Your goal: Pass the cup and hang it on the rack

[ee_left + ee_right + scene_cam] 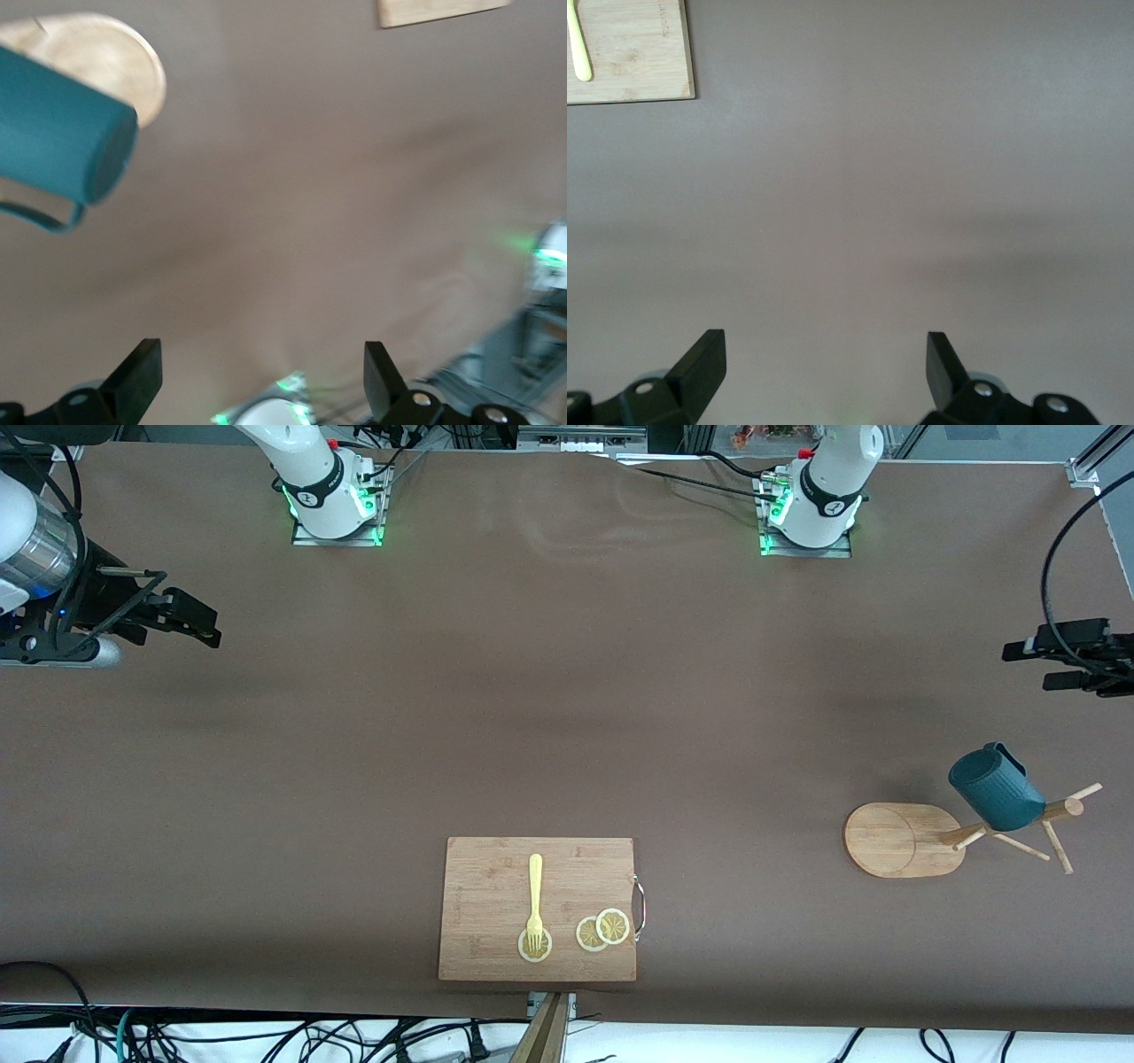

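- Front view: the cup [996,786] already hung on a peg of the rack [904,840], at the left arm's end of the bench [567,708]. The rack's oval base sat flat, toward the middle of the bench from the cup. The cup's long axis lay tilted, its closed bottom toward the base and its handle on the side turned away from the camera. The left end effector [1032,666] hovered at the view's right edge, empty, fingers spread; it was clearly the nearer arm to the cup. The right end effector [202,622] hovered at the other end of the bench, well apart from the cup, spread and empty. A board [538,909] with a fork [535,895] and lemon slices [603,929] lay nearest the camera.
- Left wrist view: fingers [137,376] stood wide apart, holding nothing. The cup showed ahead and off to one side, bottom end toward the lens, handle below.
- Right wrist view: fingers [700,363] were spread over bare bench; only the board's corner showed.
- Judgement: the hang appeared complete.
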Tool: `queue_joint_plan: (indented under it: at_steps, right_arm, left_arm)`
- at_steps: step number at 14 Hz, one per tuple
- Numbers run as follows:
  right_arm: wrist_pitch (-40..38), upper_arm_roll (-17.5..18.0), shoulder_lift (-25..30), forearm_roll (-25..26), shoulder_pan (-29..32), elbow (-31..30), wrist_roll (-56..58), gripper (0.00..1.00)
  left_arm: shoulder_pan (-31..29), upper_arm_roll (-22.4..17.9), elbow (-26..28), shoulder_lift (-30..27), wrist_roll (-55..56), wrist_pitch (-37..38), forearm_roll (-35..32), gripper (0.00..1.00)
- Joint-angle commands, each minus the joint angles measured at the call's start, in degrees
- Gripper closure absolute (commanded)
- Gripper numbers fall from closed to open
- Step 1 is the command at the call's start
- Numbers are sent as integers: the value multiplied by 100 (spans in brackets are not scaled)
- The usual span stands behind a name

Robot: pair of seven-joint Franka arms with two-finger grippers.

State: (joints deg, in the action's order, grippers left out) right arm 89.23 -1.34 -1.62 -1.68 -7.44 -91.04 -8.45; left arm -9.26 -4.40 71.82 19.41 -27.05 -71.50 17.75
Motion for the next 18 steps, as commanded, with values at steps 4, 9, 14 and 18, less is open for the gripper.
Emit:
queue_joint_plan:
  at_steps: [4,9,14,18]
  right_arm:
    - [-151,55,48,-26,93,-19,63,0]
    - [-152,63,48,-35,85,-27,54,0]
    - [-160,55,21,-35,93,-36,54,0]
    - [-134,90,21,-35,67,-28,54,0]
  left_arm:
    - [635,552,95,-401,129,-1329,-1860,0]
    - [698,774,340,-972,1630,-1288,-1890,0]
    - [697,774,526,-1220,1896,-1094,-1714,0]
    - [750,774,526,-1290,2476,-883,-1687,0]
